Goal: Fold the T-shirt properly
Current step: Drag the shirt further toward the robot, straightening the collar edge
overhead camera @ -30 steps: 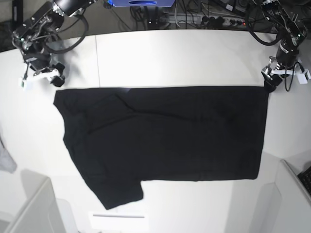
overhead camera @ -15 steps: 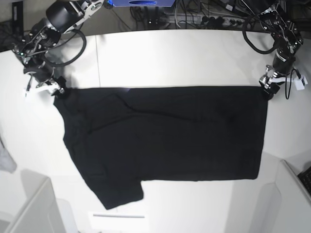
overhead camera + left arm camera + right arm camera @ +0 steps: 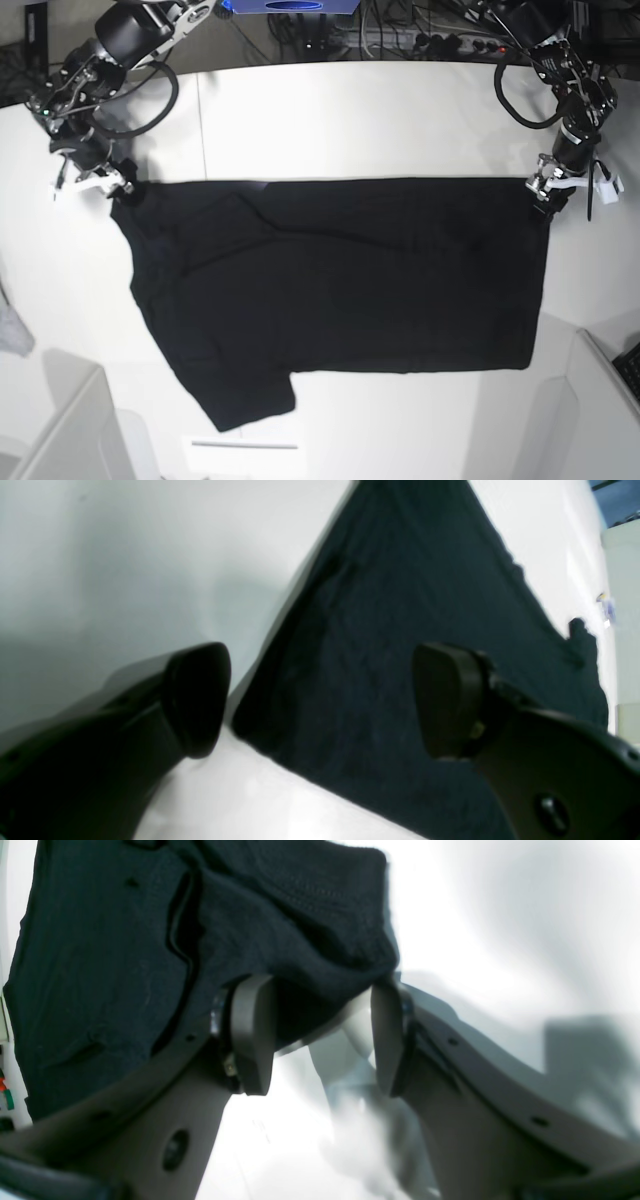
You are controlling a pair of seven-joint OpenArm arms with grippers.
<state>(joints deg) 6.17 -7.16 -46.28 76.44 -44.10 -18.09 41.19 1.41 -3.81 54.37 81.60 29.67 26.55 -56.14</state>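
Note:
The black T-shirt (image 3: 340, 280) lies spread flat on the white table (image 3: 350, 120), plain side up, with one sleeve at the lower left. My right gripper (image 3: 118, 187) is at its far left corner. In the right wrist view the right gripper (image 3: 320, 1040) stands open, and a bunched corner of the T-shirt (image 3: 300, 930) reaches down between the fingers. My left gripper (image 3: 545, 200) is at the far right corner. In the left wrist view the left gripper (image 3: 320, 700) is open wide, straddling the pointed corner of the T-shirt (image 3: 400, 630) just above the table.
A pale grey cloth scrap (image 3: 10, 330) lies at the left edge. White bins stand at the lower left (image 3: 60, 420) and lower right (image 3: 600, 400). Cables and a power strip (image 3: 440, 42) run along the back edge.
Both grippers have come in from just outside the shirt onto its two far corners. Their jaws stay apart. The T-shirt has not moved.

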